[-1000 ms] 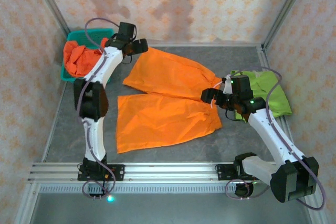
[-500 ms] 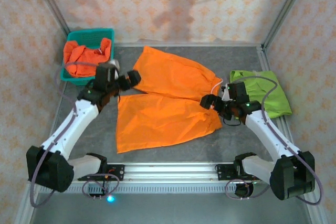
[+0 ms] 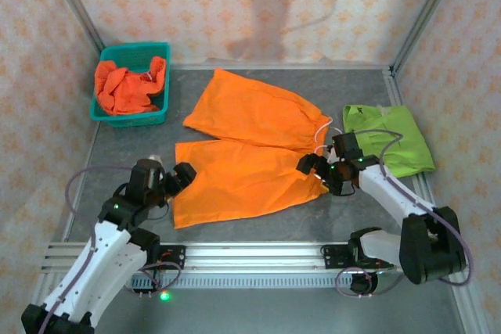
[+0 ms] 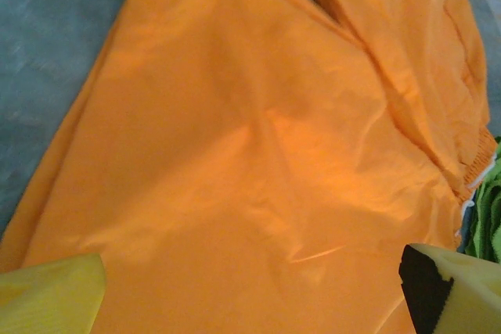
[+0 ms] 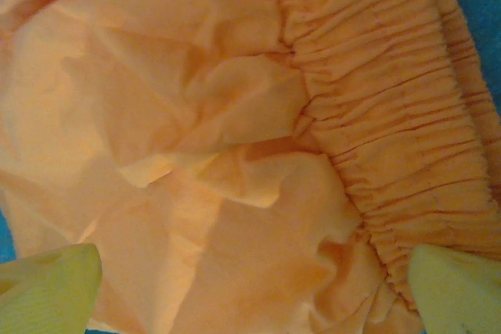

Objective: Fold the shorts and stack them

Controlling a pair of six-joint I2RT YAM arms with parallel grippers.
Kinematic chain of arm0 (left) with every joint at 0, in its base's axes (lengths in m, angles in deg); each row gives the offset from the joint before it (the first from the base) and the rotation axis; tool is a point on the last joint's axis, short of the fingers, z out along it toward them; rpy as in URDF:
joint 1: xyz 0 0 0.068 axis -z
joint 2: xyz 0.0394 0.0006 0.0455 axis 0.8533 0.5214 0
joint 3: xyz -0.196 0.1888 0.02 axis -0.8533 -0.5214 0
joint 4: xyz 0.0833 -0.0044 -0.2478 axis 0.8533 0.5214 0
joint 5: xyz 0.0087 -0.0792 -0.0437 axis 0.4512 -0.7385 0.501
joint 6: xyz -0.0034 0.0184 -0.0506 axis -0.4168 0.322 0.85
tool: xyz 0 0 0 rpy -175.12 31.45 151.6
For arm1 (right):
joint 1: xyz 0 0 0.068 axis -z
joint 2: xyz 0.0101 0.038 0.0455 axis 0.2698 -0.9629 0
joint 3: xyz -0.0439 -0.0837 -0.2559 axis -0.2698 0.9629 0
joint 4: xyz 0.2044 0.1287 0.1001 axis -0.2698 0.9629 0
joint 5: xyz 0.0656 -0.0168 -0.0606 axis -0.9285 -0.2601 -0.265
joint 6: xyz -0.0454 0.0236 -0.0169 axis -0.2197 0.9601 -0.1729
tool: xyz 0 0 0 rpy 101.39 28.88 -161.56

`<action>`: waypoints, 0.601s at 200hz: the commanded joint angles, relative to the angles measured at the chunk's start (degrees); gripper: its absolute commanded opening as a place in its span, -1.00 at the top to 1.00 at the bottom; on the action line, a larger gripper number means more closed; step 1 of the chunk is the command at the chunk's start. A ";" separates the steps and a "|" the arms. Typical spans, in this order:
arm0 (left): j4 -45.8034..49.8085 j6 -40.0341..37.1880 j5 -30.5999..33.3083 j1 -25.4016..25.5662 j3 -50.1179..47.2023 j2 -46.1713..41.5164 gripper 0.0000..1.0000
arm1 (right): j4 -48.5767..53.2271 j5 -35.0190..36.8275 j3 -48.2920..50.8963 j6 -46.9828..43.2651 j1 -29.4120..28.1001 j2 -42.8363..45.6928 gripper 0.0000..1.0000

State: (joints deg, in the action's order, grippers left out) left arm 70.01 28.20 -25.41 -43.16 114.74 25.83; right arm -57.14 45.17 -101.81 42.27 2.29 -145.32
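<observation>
the orange shorts (image 3: 250,146) lie flat, long axis left to right, waistband (image 5: 391,115) rightward. left tool (image 3: 178,177) and right tool (image 3: 317,170) both stand spread.

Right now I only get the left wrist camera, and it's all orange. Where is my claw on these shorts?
Observer: Your left claw hangs open at the left hem of the orange shorts, on the near leg.
Operator: What's the other claw doing?
Observer: The right claw is open over the gathered waistband, at the opposite end of the same shorts.
Operator: Are there more shorts to do?
Observer: Yes, a crumpled orange pile sits in the basket at the back left corner of the table.
</observation>
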 commanded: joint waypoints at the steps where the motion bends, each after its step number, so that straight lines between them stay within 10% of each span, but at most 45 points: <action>1: 5.91 4.99 1.64 0.58 -1.51 -3.83 -0.95 | -2.72 1.45 0.24 1.26 -0.26 -3.88 -0.99; 120: 23.17 6.41 9.37 9.19 1.98 1.63 -0.38 | 5.82 3.97 -4.45 2.13 -0.21 7.83 -0.99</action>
State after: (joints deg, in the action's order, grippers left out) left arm 88.89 31.76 -19.95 -36.97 116.40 26.12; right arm -54.91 47.25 -104.06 44.00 2.29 -138.96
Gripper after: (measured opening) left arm 0.713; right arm 0.995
